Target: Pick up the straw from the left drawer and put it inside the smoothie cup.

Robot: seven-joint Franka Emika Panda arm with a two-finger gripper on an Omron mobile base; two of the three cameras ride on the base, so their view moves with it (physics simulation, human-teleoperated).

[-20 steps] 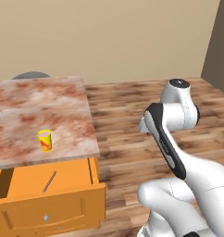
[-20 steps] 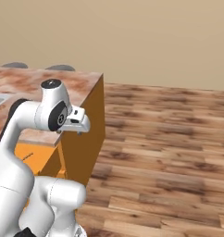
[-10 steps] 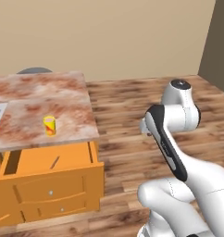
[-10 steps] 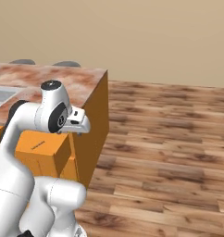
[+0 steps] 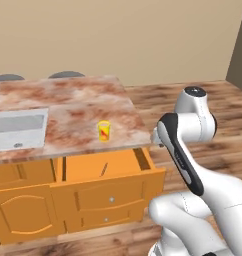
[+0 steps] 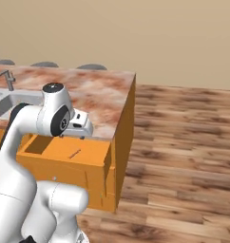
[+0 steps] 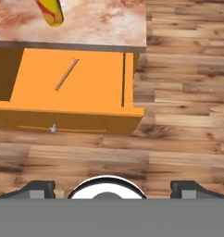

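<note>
Your two-finger tool (image 7: 112,187) stands wide and holds nothing, well above the wide, shallow orange wooden drawer (image 7: 70,88), which is pulled out so its floor is reachable from overhead. The thin brownish-tan straw (image 7: 66,74) lies slanted on that floor, apart from the walls. The small yellow cup with red blotches (image 5: 104,131) stands upright on the marbled counter (image 5: 73,107), just behind the drawer. In the hand view the cup is cut off at the top edge, so you cannot judge its opening.

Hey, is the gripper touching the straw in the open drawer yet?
Apart. In the hand view the straw lies on the drawer floor, far above the open gripper fingertips, with wood floor between.
</note>
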